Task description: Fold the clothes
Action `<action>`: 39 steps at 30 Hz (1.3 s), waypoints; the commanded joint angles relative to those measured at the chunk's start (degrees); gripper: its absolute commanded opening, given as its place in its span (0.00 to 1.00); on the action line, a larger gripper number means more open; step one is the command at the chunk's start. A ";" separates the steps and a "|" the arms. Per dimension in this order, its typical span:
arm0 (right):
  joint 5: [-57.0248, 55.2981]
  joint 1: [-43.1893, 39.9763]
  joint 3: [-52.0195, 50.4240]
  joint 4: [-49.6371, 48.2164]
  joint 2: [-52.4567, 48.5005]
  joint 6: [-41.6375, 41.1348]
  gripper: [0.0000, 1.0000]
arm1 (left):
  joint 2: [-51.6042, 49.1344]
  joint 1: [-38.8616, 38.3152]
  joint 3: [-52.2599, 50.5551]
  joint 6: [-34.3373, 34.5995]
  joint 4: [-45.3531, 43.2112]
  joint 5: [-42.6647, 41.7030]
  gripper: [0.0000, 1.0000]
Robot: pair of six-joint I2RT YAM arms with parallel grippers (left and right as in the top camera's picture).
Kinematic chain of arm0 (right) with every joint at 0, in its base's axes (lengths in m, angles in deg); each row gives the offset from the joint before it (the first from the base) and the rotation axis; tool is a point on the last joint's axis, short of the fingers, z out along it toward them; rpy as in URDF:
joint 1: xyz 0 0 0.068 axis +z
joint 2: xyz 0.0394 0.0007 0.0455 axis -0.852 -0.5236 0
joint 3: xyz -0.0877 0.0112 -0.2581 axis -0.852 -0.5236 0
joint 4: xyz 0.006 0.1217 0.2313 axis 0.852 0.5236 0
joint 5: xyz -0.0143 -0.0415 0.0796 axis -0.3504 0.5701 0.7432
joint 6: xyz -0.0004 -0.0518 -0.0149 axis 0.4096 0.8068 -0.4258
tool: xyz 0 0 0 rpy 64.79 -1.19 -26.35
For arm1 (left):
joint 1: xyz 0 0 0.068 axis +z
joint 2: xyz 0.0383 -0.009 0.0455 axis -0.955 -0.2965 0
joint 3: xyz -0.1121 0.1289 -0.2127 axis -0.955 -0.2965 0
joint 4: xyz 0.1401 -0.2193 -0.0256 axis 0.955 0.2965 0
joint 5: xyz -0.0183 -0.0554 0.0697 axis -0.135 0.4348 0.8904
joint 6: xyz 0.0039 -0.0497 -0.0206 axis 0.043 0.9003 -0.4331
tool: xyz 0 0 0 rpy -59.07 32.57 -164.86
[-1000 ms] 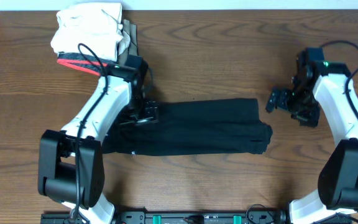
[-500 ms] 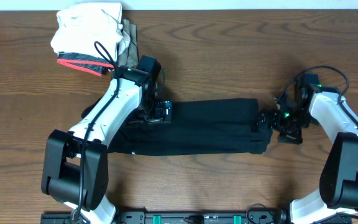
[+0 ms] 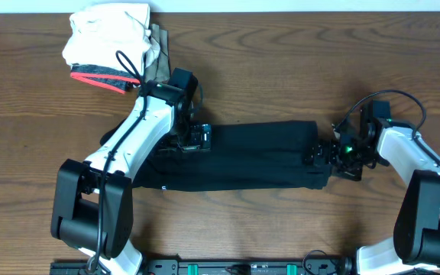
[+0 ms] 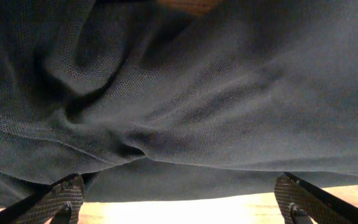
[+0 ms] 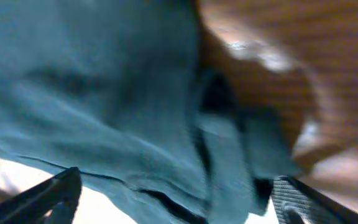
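Overhead view: a brown wooden table (image 3: 281, 69) carries a black garment (image 3: 258, 156), laid out as a long band at centre. A pile of clothes (image 3: 109, 42), white with a red edge, sits at 11 o'clock. No container is in view. The left gripper (image 3: 197, 137) rests at the band's 10 o'clock edge, the right gripper (image 3: 315, 155) at its 3 o'clock end. This placement probably prepares an end-to-end fold.

Left wrist view: the left gripper (image 4: 179, 186) has its fingers spread wide. Wrinkled black garment (image 4: 197, 93) fills the frame above them, and nothing is clamped.

Right wrist view: the right gripper (image 5: 176, 186) is likewise spread. The garment (image 5: 104, 93) end bunches at the centre, with bare table (image 5: 278, 37) at 1 o'clock.
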 commanded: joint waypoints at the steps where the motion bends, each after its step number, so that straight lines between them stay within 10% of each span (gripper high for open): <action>1: 3.02 0.35 -3.98 -1.95 -2.71 1.20 0.94 | -0.07 0.02 -0.13 -0.50 0.02 0.09 0.99; 14: 5.42 4.50 -5.18 -3.56 -2.71 1.18 0.70 | -0.07 0.02 -0.13 -0.50 0.04 0.09 0.99; 24: -1.16 4.87 -5.14 -5.40 -2.69 -4.15 0.01 | -0.07 0.02 -0.17 -0.50 0.11 0.09 0.99; 39: -22.82 -7.19 7.30 9.18 -2.69 -8.55 0.01 | -0.07 0.02 -1.60 -0.04 0.00 0.09 0.98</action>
